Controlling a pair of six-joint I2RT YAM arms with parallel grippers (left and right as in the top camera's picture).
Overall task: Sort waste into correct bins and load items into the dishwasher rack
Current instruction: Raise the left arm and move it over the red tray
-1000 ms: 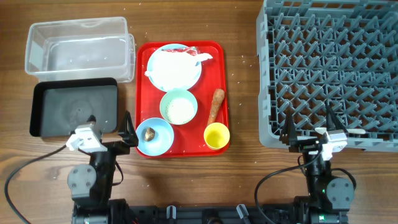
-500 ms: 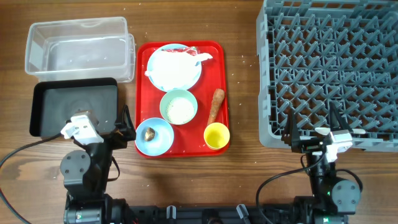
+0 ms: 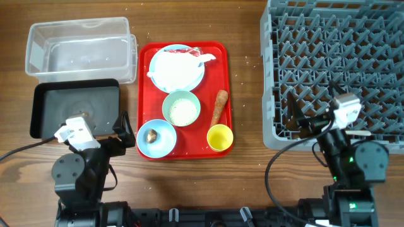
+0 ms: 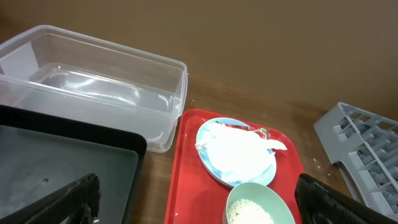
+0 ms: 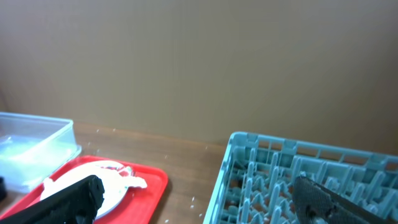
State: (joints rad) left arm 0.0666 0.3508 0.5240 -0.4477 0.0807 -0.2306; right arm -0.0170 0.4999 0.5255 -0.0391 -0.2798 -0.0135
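Your right claw (image 5: 196, 190) has swung over the rack's (image 3: 334, 63) 6 o'clock edge, it and the left claw (image 4: 198, 193) both spread empty, so sorting hasn't begun and tissue (image 3: 177, 66) waits on the plate (image 3: 156, 81) at the tray's (image 3: 222, 75) 12 o'clock.

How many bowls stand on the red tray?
2. The mint bowl holding rice sits at the red tray's centre; the blue bowl holding a brown lump sits at its near-left corner. None seems hidden.

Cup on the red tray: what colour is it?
The cup is yellow, seen best in the overhead view.
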